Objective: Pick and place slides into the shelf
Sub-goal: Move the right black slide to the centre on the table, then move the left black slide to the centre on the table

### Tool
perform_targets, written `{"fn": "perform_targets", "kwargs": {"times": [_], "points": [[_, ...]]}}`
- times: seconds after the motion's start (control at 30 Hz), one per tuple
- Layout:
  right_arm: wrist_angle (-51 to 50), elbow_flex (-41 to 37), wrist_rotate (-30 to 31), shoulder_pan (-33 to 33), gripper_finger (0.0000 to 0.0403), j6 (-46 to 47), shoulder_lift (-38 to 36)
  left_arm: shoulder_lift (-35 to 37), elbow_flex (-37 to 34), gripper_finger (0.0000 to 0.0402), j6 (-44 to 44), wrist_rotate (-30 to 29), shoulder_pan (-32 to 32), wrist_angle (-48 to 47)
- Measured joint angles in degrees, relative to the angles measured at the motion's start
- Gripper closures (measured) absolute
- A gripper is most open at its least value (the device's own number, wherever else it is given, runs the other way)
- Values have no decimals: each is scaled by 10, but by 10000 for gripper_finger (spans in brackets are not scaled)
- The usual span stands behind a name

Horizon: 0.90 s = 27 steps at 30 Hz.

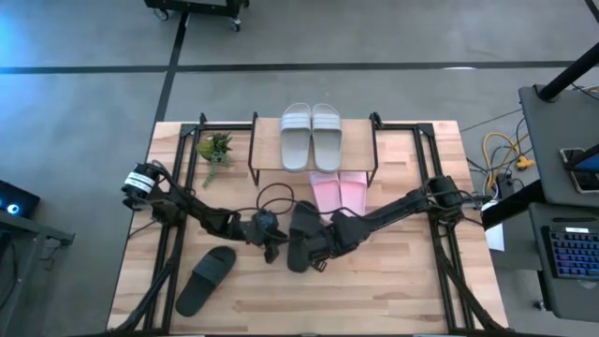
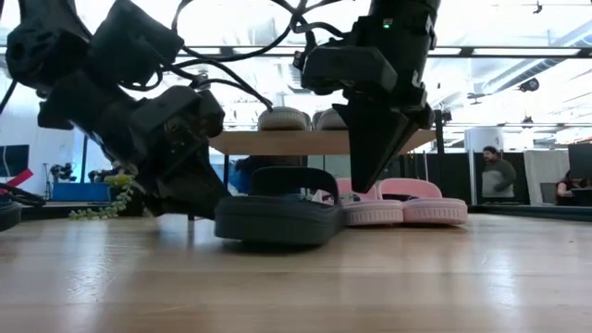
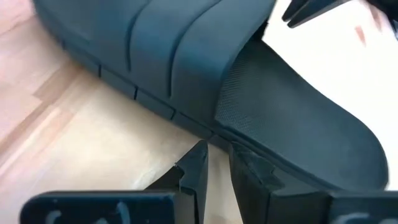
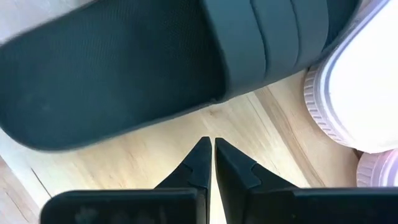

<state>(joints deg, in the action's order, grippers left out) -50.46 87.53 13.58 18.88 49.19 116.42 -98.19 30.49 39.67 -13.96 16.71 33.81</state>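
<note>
Arms cover much of one black slide (image 1: 301, 234) in the middle of the high view, so only parts of its dark shape show there. The low view shows it better: it lies flat on the table (image 2: 296, 287), just in front of the pink pair (image 2: 405, 205).

The left gripper (image 1: 272, 245) sits just left of this slide in the high view. The left wrist view shows its fingers (image 3: 194, 174) close together with only a thin gap, right at the slide's sole edge (image 3: 249, 124). They hold nothing that can be seen. The right gripper (image 1: 316, 255) is at the slide's lower right in the high view. In the right wrist view its fingers (image 4: 200, 163) are pressed almost together over bare wood, beside the slide (image 4: 124, 68), and they hold nothing.

The other black slide (image 1: 205, 279) lies by itself at the lower left of the high view. The low view shows just a bit of it at its left edge, and both wrist views do not show it.

The shelf (image 1: 267, 150) stands at the top middle of the high view with the grey pair (image 1: 312, 137) on its board. The pink pair (image 1: 338, 192) peeks out from under the shelf, partly hidden by the board there. A small green plant (image 1: 214, 148) stands left of the shelf.

A person (image 2: 498, 176) shows far back in the low view only, small and hard to make out.
</note>
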Motion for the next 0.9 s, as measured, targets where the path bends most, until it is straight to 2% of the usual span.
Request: {"fn": "perform_targets", "kwargs": {"times": [0.17,0.63,0.8,0.9], "points": [[-1,0,0,0,390,3,0,0,2,350,-26,2,0,1],[-2,1,-1,27,390,3,-2,8,-6,350,-10,29,7,-40],[-1,1,-3,39,390,12,-3,60,-8,350,-10,30,16,-67],[-1,1,-2,42,390,14,-5,113,-8,350,-10,12,25,-133]]}}
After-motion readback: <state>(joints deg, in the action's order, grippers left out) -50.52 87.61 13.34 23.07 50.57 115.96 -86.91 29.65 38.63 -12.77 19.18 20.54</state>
